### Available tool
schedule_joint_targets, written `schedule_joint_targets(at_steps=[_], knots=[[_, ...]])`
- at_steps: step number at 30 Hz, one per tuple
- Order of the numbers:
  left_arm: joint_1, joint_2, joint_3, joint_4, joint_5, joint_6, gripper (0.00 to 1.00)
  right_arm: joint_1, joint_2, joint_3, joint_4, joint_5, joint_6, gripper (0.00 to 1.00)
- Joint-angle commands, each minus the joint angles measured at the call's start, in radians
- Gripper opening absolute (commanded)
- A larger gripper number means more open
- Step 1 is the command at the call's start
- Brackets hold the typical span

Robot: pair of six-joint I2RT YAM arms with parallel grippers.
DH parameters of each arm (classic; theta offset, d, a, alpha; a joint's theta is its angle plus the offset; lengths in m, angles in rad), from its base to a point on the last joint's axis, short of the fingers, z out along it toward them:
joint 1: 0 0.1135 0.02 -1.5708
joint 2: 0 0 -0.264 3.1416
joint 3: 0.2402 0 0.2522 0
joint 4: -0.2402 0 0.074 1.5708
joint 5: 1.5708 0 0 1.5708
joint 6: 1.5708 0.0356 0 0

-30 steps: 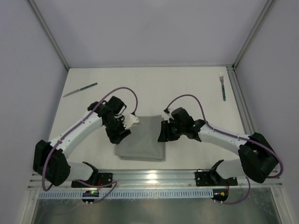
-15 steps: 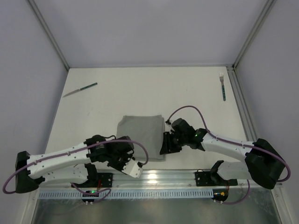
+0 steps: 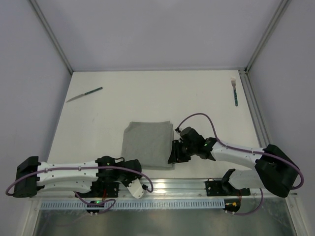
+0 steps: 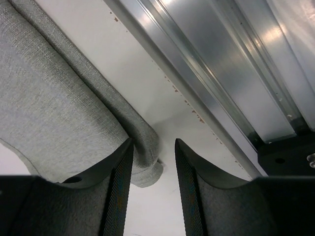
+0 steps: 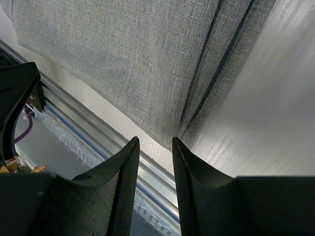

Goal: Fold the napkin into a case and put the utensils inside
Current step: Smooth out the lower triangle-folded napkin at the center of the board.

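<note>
Left gripper (image 4: 153,142) has swung from the left edge of the napkin (image 3: 147,145) to its near corner. Top view: napkin lies folded, flat, mid-table. Left wrist: jaws apart, straddling the corner fold, not clamped. Right wrist: right gripper (image 5: 155,141) jaws apart at the layered edge. Cloth judged soft, limp; pinch all layers at corners

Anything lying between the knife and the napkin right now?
No. In the top view, only bare white table separates the knife from the napkin.
</note>
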Motion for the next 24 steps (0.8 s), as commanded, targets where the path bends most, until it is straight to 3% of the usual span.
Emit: schedule_joint_targets(at_steps=[1, 13, 16, 17, 20, 24], knots=[[-0.003, 0.007, -0.021, 0.067, -0.053, 0.040, 0.42, 0.012, 0.045, 0.015, 0.069, 0.000, 0.017, 0.37], [-0.001, 0.033, -0.110, 0.157, -0.199, 0.053, 0.36, 0.012, 0.136, 0.026, 0.097, 0.001, 0.012, 0.37], [-0.001, 0.046, -0.113, 0.159, -0.231, 0.040, 0.37, 0.012, 0.136, 0.022, 0.100, 0.001, 0.008, 0.29], [-0.001, 0.050, -0.119, 0.162, -0.239, 0.042, 0.37, 0.013, 0.136, 0.024, 0.098, 0.001, 0.008, 0.20], [0.000, 0.075, -0.130, 0.172, -0.263, 0.039, 0.36, 0.012, 0.126, 0.029, 0.101, 0.003, 0.006, 0.09], [0.020, 0.125, -0.130, 0.182, -0.280, 0.039, 0.18, 0.013, 0.108, 0.029, 0.103, 0.001, 0.003, 0.03]])
